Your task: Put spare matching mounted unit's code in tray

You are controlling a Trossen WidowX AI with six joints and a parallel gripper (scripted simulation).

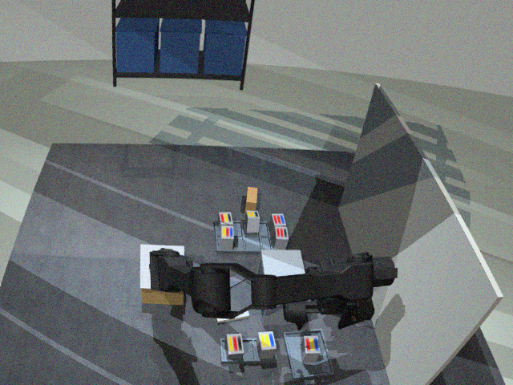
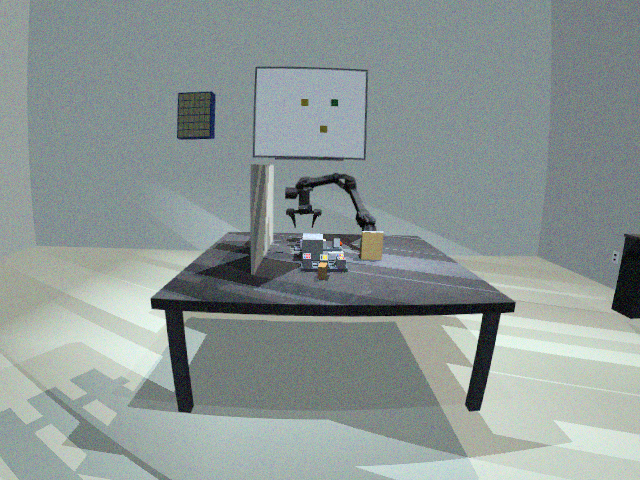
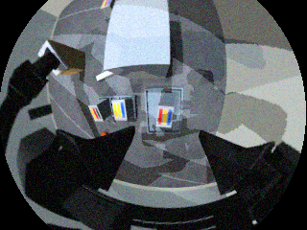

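My gripper (image 1: 321, 322) (image 2: 303, 226) (image 3: 168, 131) is open and empty, raised above the front right tray (image 1: 295, 352) (image 3: 163, 97). A spare with red, yellow and blue stripes (image 1: 312, 343) (image 3: 165, 116) stands inside that tray, below the fingers. In the rack to its left (image 1: 250, 353), a yellow, red and black striped spare (image 1: 234, 342) (image 3: 96, 113) and a yellow and blue striped one (image 1: 266, 340) (image 3: 119, 109) stand upright. Several striped blocks stand in and beside the back rack (image 1: 245, 248). I cannot tell which thing is the mounted unit; no code on its back is readable.
A grey block with a pale top (image 1: 283, 261) (image 2: 312, 245) (image 3: 137, 35) stands mid-table. A tall panel (image 1: 434, 257) (image 2: 262, 217) rises beyond the tray. A brown box (image 1: 162, 297) (image 2: 371, 245) stands at the arm's other side, and a small orange block (image 1: 251, 199) (image 2: 322, 270) behind the back rack.
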